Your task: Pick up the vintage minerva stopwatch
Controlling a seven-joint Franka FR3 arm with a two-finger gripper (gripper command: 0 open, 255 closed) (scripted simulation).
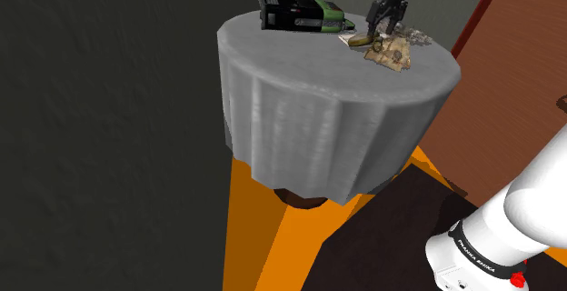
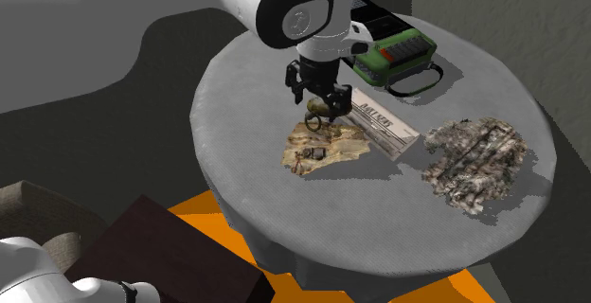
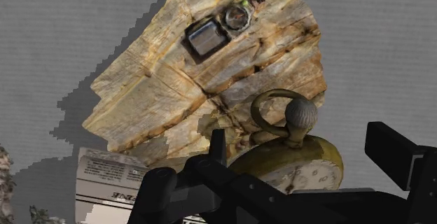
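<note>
On the round table (image 1: 300, 125) under its grey cloth, we find the stopwatch (image 3: 290, 166) lying face up at the edge of a flat tan slab (image 3: 203, 75), near a printed booklet (image 2: 384, 126). Yellowish body, pale dial, crown and ring pointing toward the slab's middle. The gripper (image 3: 301, 145) hangs over it with its fingers spread, one on each side of the body. In the wrist view one finger (image 3: 218, 145) sits close by the rim while the other stands off with cloth showing between, so we read nothing as clasped yet. We judge the straddle deliberate: the jaws bracket the round body and leave crown and ring free, so closing should catch the watch across its width, not by the thin loop. The slab also carries a small metal box (image 3: 208, 38), apart from the watch. A green and black device (image 2: 393, 55) and a mottled rough patch (image 2: 474, 164) lie farther off on the cloth, clear of the hand. Risk, as we see it: a smooth round body on the slab's uneven edge could tilt or slide when pinched.
</note>
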